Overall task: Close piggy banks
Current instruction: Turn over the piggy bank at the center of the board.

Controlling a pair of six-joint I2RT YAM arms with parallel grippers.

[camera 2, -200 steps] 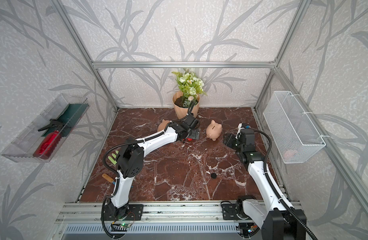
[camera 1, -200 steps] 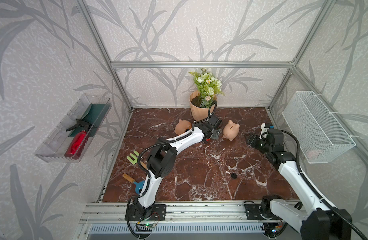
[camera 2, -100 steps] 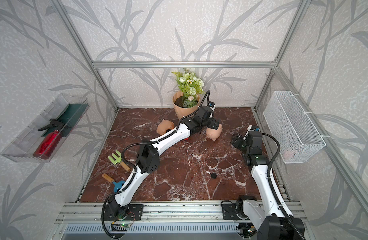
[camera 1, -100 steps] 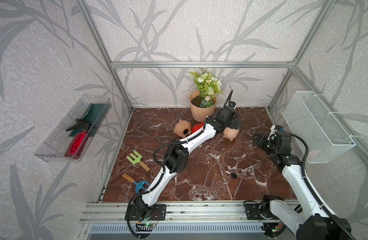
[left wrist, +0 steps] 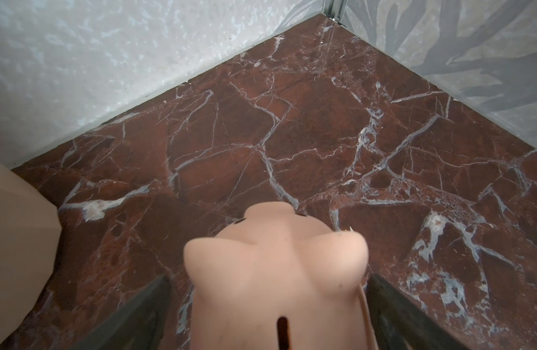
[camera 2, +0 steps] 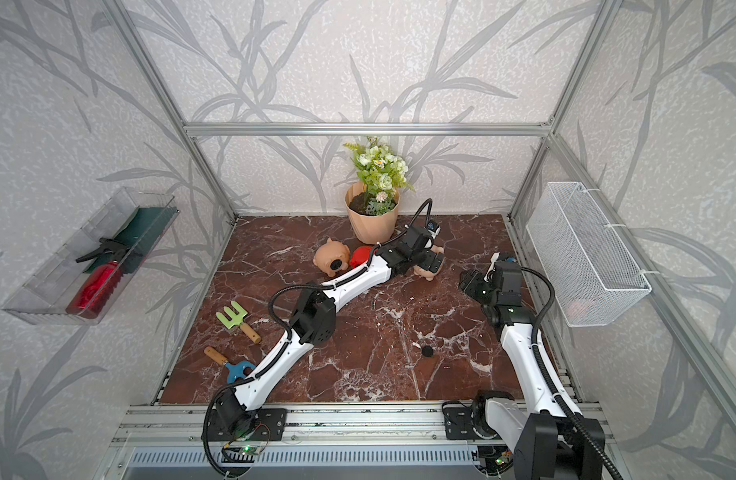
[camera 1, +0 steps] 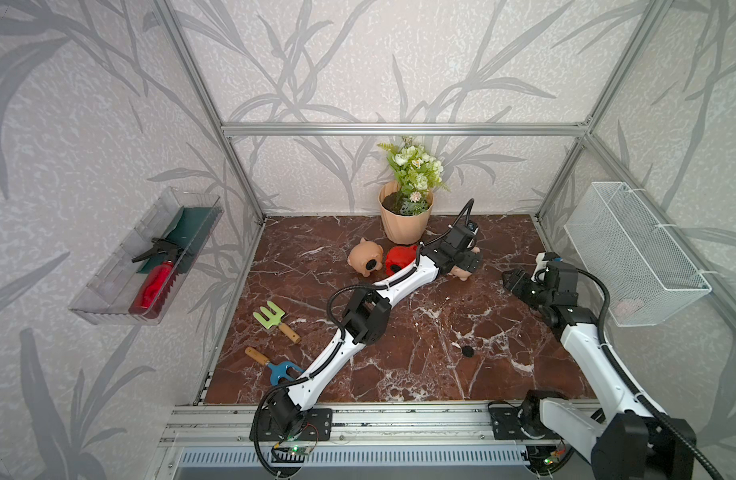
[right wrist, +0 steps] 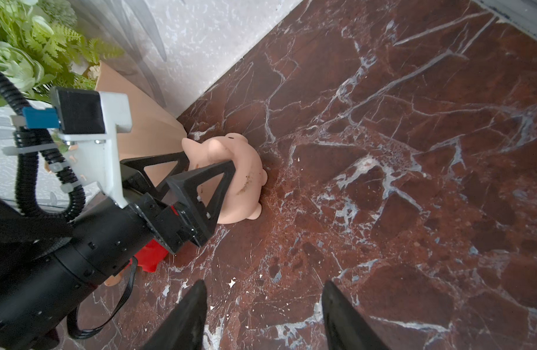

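Three piggy banks stand near the back of the marble table. A peach one [camera 1: 364, 259] lies on its side, a dark round spot on its belly facing the front. A red one [camera 1: 399, 257] sits just right of it, partly hidden by my left arm. The third, peach [left wrist: 276, 272] [right wrist: 240, 172], stands upright with its coin slot up. My left gripper [camera 1: 468, 259] [left wrist: 268, 281] is open and straddles this pig, with a gap showing on one side. My right gripper [camera 1: 508, 279] [right wrist: 265, 285] hovers open and empty to that pig's right. A small black plug [camera 1: 467, 351] lies loose on the table.
A ribbed peach flowerpot [camera 1: 403, 220] with green flowers stands at the back wall, close behind the pigs. A green hand fork [camera 1: 270, 318] and a blue hand tool [camera 1: 283, 370] lie at the front left. A clear tray [camera 1: 150, 262] and a wire basket [camera 1: 632, 253] hang on the side walls.
My left arm has swung right, from over the red pig to around the right-hand peach pig. My right gripper has drawn back toward the right wall.
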